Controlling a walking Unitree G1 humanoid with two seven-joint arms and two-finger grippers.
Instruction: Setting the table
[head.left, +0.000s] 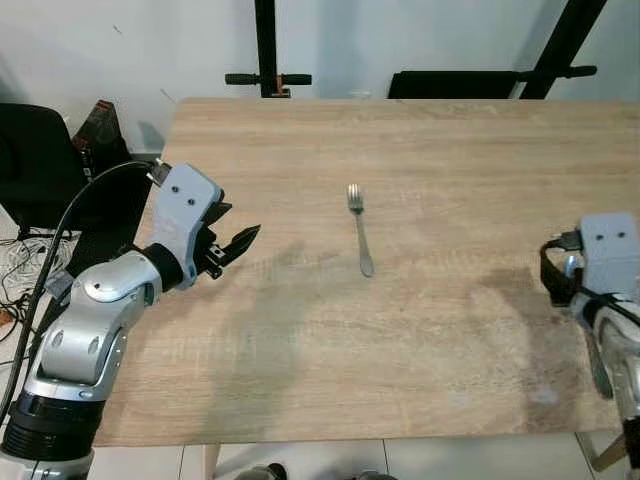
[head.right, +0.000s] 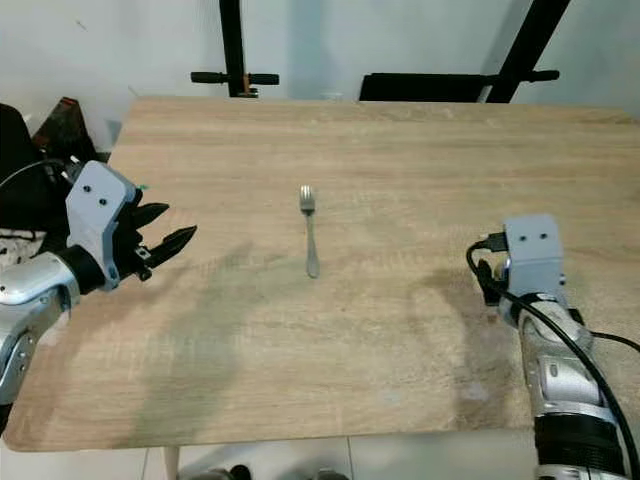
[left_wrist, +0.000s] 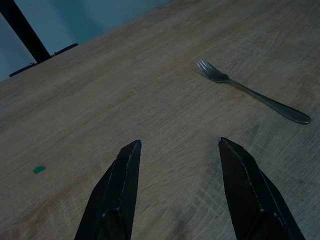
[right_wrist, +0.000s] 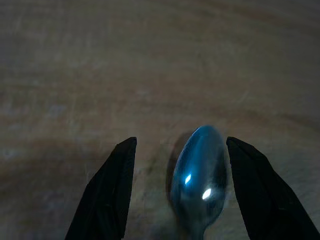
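A metal fork (head.left: 358, 230) lies in the middle of the light wooden table (head.left: 450, 140), tines pointing to the far side. My left gripper (head.left: 240, 225) hovers over the table's left part, open and empty, its fingers aimed toward the fork (left_wrist: 250, 92) a short way off. My right gripper (right_wrist: 180, 142) is low over the table's right side, under its wrist housing (head.left: 607, 250). It is open, and the bowl of a shiny spoon (right_wrist: 199, 172) lies on the wood between its fingers, nearer one finger (right_wrist: 252, 185).
A black chair (head.left: 35, 165) and loose cables (head.left: 20, 265) are off the table's left edge. Black stand frames (head.left: 265, 50) rise behind the far edge. A small green spot (left_wrist: 39, 169) marks the wood near the left gripper.
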